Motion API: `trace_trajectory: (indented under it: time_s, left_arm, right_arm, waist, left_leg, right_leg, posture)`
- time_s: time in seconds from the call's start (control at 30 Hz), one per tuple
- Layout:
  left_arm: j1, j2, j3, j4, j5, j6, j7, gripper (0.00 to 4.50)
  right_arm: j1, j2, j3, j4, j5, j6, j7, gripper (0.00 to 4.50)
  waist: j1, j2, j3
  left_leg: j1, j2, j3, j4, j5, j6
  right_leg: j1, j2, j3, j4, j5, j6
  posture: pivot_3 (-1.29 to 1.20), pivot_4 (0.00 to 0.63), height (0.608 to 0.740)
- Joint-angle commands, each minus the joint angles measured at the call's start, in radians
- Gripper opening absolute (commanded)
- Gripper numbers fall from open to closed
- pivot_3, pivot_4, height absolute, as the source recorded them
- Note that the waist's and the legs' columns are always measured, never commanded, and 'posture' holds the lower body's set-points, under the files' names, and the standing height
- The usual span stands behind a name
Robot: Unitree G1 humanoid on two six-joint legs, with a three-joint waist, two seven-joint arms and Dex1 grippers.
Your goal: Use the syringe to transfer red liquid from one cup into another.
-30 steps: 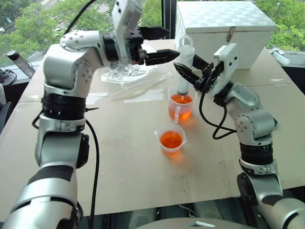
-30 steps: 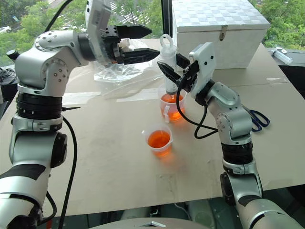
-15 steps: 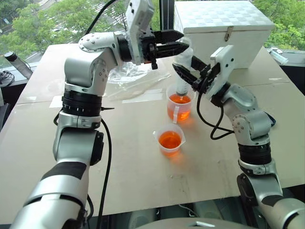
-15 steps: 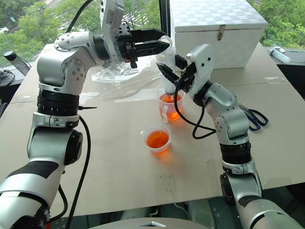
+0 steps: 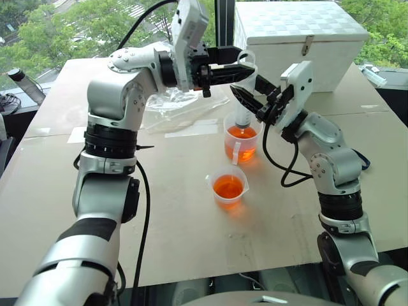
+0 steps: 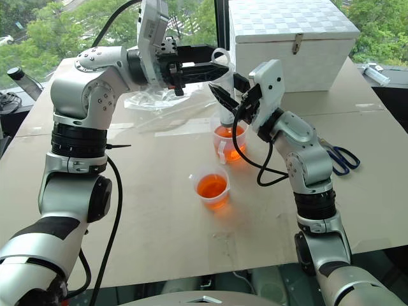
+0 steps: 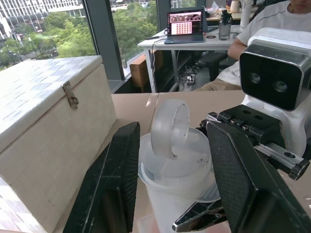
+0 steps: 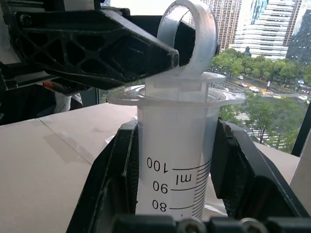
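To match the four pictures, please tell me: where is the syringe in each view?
Left eye view: syringe upright, upper middle, tip in the tall cup.
Right eye view: upper middle, over the same cup.
Left wrist view: ring end, centre.
Right wrist view: barrel with marks, centre.
Shared landmark: the plunger ring.

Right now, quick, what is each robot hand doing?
Left gripper: fingers on either side of the plunger ring, a gap showing each side; grip cannot be told.
Right gripper: shut on the syringe barrel.
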Motion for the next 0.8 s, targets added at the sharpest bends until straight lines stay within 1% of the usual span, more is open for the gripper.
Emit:
trace_trajectory:
  time_s: [0.03,0.07,0.27,0.5,0.67,0.8]
  left_arm:
    - [-0.017,-0.006,0.005,-0.013,0.012,-0.012,0.005,0.56]
    - [-0.018,-0.008,0.006,-0.010,0.013,-0.015,0.004,0.03]
    - [-0.029,-0.028,0.015,0.010,0.023,-0.026,0.014,0.01]
    - [-0.070,-0.063,0.057,0.051,0.017,-0.042,0.067,0.01]
    - [-0.090,-0.065,0.065,0.062,0.019,-0.050,0.076,0.01]
    - [-0.077,-0.058,0.059,0.048,0.021,-0.044,0.066,0.01]
  right_arm:
    - [-0.011,-0.001,0.002,-0.035,0.008,-0.038,0.005,1.59]
    - [-0.011,-0.002,0.003,-0.033,0.008,-0.040,0.005,1.59]
    - [-0.005,-0.005,0.008,-0.031,0.005,-0.047,0.006,1.59]
    - [0.014,-0.002,0.014,-0.029,0.004,-0.047,0.005,1.59]
    - [0.025,0.003,0.016,-0.009,0.002,-0.052,0.006,1.59]
    - [0.035,0.011,0.021,0.020,-0.005,-0.065,0.007,1.59]
  waist:
    - [0.000,0.000,0.000]
    - [0.000,0.000,0.000]
    - [0.000,0.000,0.000]
    - [0.001,0.000,0.000]
    - [-0.001,0.000,0.000]
    - [-0.001,0.000,0.000]
  left_leg:
    - [0.000,0.000,0.000,0.000,0.000,0.000]
    - [0.000,0.000,0.000,0.000,0.000,0.000]
    - [0.000,0.000,0.000,0.000,0.000,0.000]
    - [0.000,0.000,0.000,0.000,0.000,0.000]
    - [0.000,0.000,0.000,0.000,0.000,0.000]
    - [0.000,0.000,0.000,0.000,0.000,0.000]
  right_leg:
    - [0.000,0.000,0.000,0.000,0.000,0.000]
    - [0.000,0.000,0.000,0.000,0.000,0.000]
    - [0.000,0.000,0.000,0.000,0.000,0.000]
    - [0.000,0.000,0.000,0.000,0.000,0.000]
    - [0.000,0.000,0.000,0.000,0.000,0.000]
    - [0.000,0.000,0.000,0.000,0.000,0.000]
  posture:
    - [0.00,0.150,0.740]
    - [0.00,0.150,0.740]
    - [0.00,0.150,0.740]
    - [0.00,0.150,0.740]
    - [0.00,0.150,0.740]
    - [0.00,0.150,0.740]
